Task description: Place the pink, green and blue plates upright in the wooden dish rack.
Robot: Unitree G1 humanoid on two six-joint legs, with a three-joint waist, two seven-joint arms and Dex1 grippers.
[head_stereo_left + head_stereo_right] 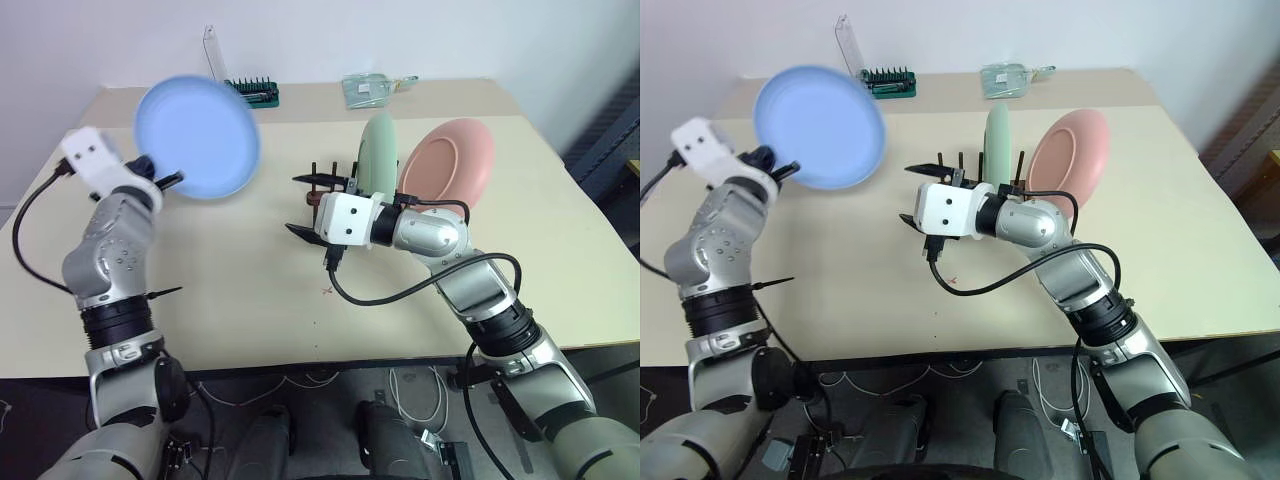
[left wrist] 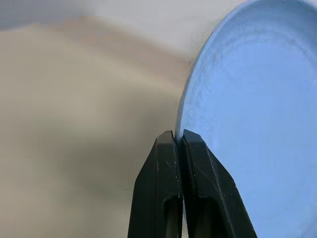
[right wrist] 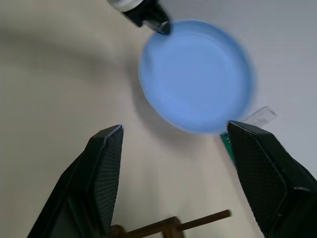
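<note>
bare table (image 1: 230, 290) lies between the arms. left gripper (image 2: 178, 139) pinches the blue plate (image 1: 197, 137) rim, lifted; right gripper (image 3: 173, 144) spread wide by the wooden dish rack (image 1: 325, 182).

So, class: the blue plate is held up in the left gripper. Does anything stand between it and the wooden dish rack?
Yes. The right gripper hangs open just in front of the wooden dish rack, on the side facing the blue plate. The green plate and pink plate already fill the far slots; the near pegs look free.

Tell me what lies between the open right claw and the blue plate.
Only bare tabletop. In the right wrist view, the right claw faces the blue plate across it.
</note>
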